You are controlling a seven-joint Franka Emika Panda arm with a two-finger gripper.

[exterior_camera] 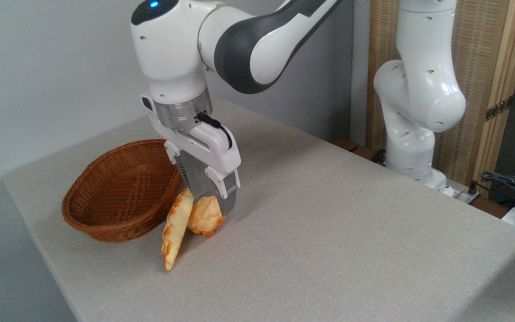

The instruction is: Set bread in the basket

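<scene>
The bread [204, 218], a small round golden bun, stands on edge just right of the basket [105, 197], a reddish-brown oval wicker one on the table's left side. My gripper [209, 206] reaches straight down over the bun, fingers wide open; one grey finger [229, 202] shows on its right, while the other is hidden behind the bun. The bun's lower edge sits at or barely above the tabletop. Nothing lies in the part of the basket that I can see.
A longer pointed braided loaf [175, 232] stands on its edge between the basket and the bun, leaning against the bun. The arm's white base [411, 134] rises at the far right of the grey table [329, 232]. Cables lie off its right edge.
</scene>
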